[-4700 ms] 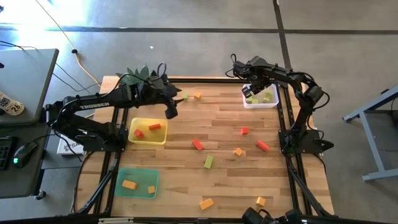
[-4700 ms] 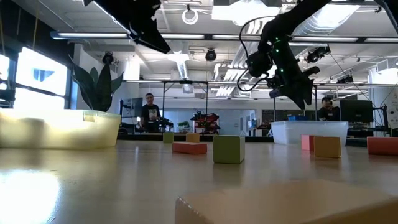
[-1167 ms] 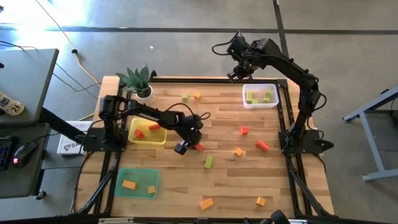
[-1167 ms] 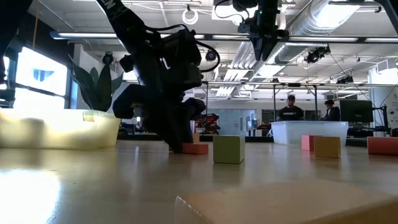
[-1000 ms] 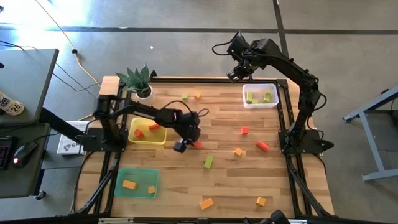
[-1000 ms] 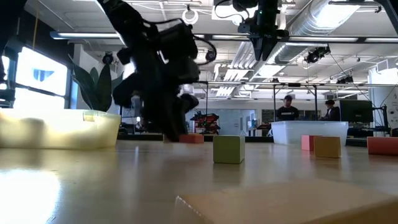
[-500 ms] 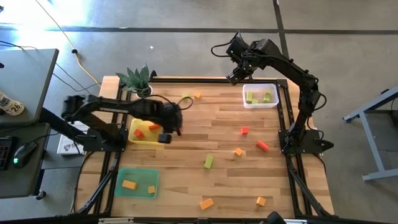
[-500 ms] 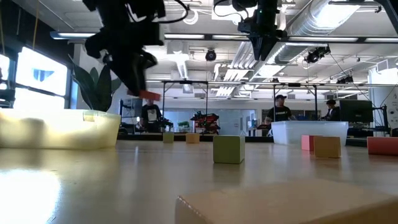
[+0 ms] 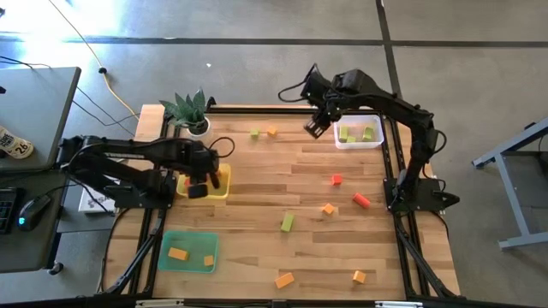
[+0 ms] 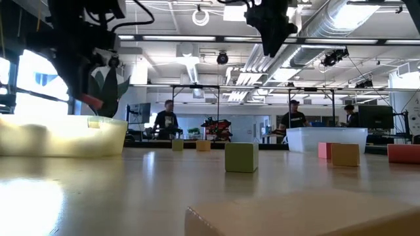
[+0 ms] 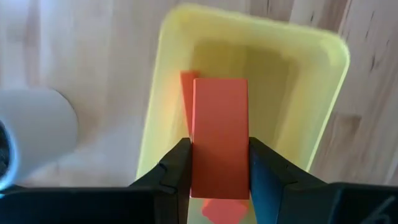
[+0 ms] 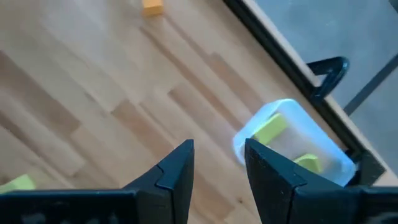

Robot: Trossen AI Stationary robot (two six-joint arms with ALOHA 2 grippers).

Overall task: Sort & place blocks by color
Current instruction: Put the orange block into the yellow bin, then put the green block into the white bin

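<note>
My left gripper hangs over the yellow tray, shut on a red brick. In the low view the brick shows above the tray's wall. Two more red blocks lie in the tray. My right gripper is in the air just left of the clear tray, open with nothing between its fingers. Two green blocks rest in the clear tray. Red, orange and green blocks lie scattered on the table. My left gripper pinches the red brick's two long sides between its two fingers, near one end. The fingers come from above, pointing down. The brick is lifted clear, over the inside of the yellow tray.
A green tray with two orange blocks sits at the near left. A potted plant stands at the far left corner. Loose blocks: green, red, orange, orange. People stand in the room behind.
My left gripper has lifted the red brick off the table's middle and carried it toward the left edge, to above the yellow tray. My right gripper has risen from the clear tray and moved left, over the table.
</note>
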